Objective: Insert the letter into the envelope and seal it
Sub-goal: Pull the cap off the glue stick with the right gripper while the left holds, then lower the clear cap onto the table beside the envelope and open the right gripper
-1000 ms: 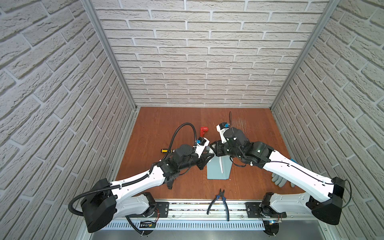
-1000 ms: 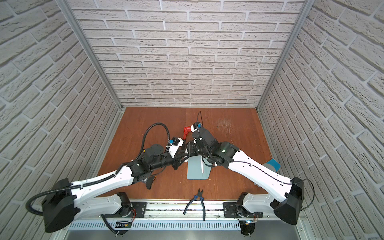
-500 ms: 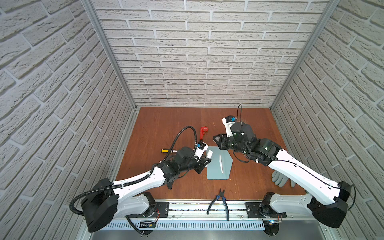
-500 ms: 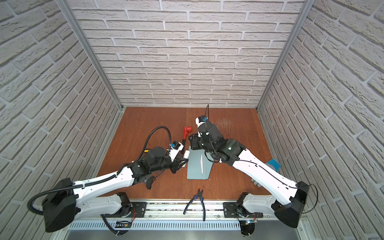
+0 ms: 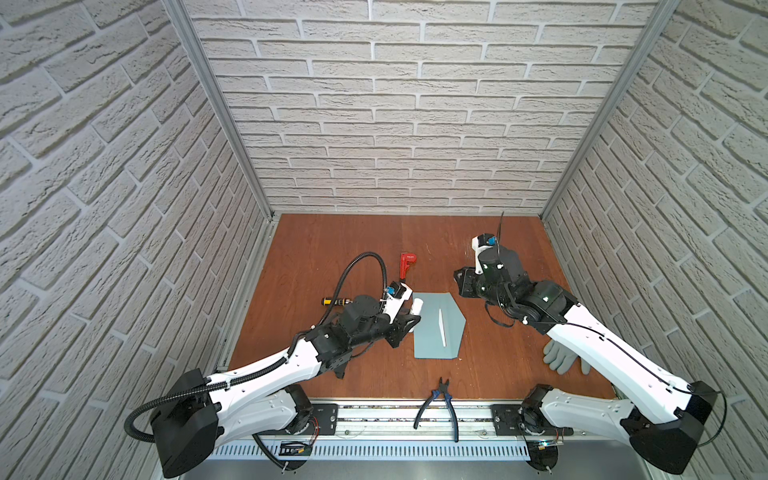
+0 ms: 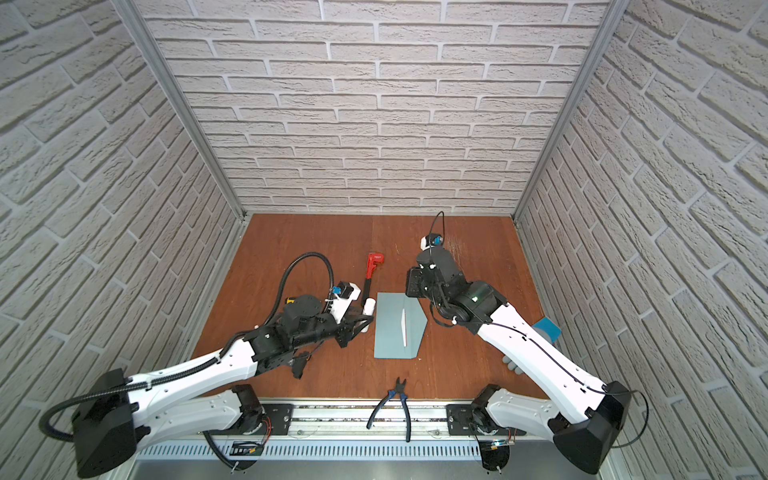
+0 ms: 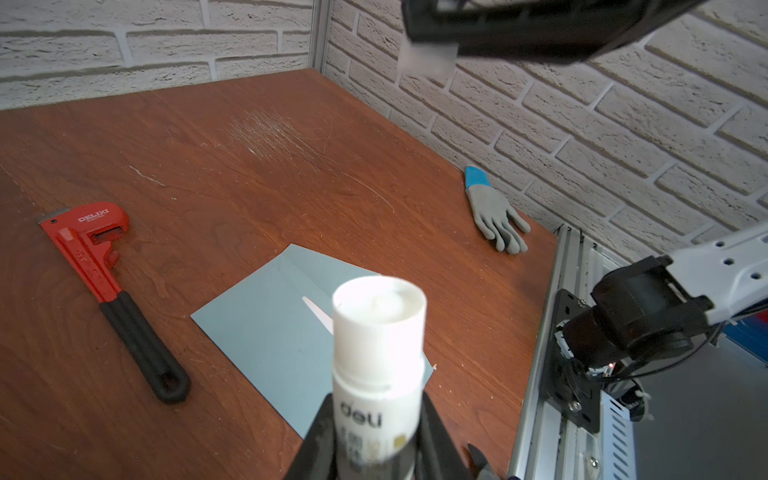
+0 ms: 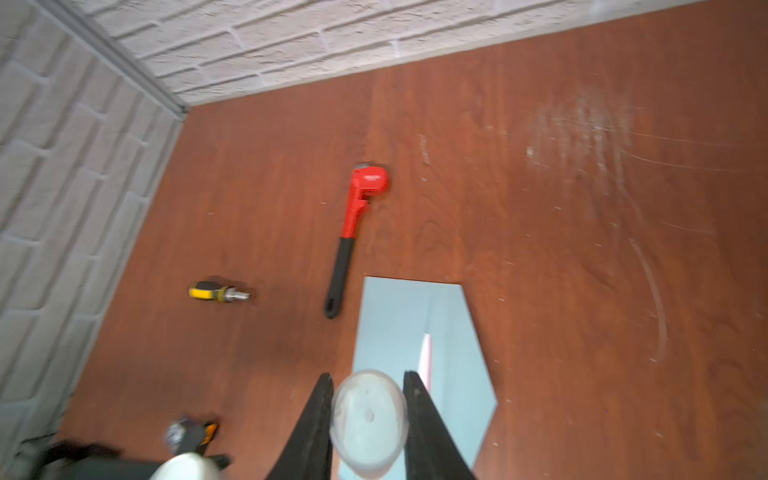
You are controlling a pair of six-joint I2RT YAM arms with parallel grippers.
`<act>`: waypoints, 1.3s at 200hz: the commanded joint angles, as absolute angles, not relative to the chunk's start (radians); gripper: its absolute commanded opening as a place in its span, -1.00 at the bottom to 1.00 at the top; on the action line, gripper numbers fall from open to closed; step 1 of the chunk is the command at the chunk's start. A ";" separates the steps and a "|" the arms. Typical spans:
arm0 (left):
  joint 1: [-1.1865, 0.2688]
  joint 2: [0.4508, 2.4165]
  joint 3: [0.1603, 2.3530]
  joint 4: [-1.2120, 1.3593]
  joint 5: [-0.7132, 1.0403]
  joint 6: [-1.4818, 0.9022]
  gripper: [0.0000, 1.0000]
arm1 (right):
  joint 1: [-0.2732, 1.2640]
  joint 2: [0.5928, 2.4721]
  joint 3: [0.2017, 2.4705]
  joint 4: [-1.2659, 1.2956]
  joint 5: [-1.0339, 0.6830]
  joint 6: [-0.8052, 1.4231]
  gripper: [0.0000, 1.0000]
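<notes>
As the left gripper [image 7: 376, 432] clamps the uncapped glue stick [image 7: 379, 353] and the right gripper [image 8: 368, 378] clamps its cap [image 8: 368, 424], sealing seems in hand, calling next for glue on the flap [image 5: 455, 322] at three o'clock of the envelope [image 5: 430, 332].

I work on a reddish-brown wooden table [image 5: 332, 249] under even light. White brick-pattern walls [image 5: 395, 104] close it in behind and on both sides, joined by grey metal corner posts [image 5: 217, 104]. Pale scratches [image 7: 266, 133] mark the table's far part, and a metal rail [image 5: 374, 417] runs along its near edge.
</notes>
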State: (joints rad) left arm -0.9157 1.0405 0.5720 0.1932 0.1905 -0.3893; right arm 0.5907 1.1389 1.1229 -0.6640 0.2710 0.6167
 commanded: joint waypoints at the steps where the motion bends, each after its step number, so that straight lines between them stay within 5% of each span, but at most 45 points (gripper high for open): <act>1: -0.920 1.005 0.552 0.263 0.187 -0.387 -1.00 | 0.532 1.132 1.032 -0.698 0.418 0.597 -0.82; 86: -0.920 0.964 0.559 0.276 0.171 -0.405 -1.00 | 0.393 1.349 0.813 -0.432 0.373 0.626 -0.80; 221: -0.911 0.926 0.560 0.244 0.155 -0.360 -1.00 | 0.379 1.605 0.828 -0.273 0.371 0.670 -0.74; 260: -0.910 0.923 0.558 0.245 0.156 -0.360 -1.00 | 0.379 1.607 0.803 -0.263 0.368 0.692 -0.50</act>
State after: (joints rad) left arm -0.9150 0.9443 0.5636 0.2005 0.1619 -0.3771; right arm 0.3828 1.6020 0.8139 -0.2905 0.3618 0.6666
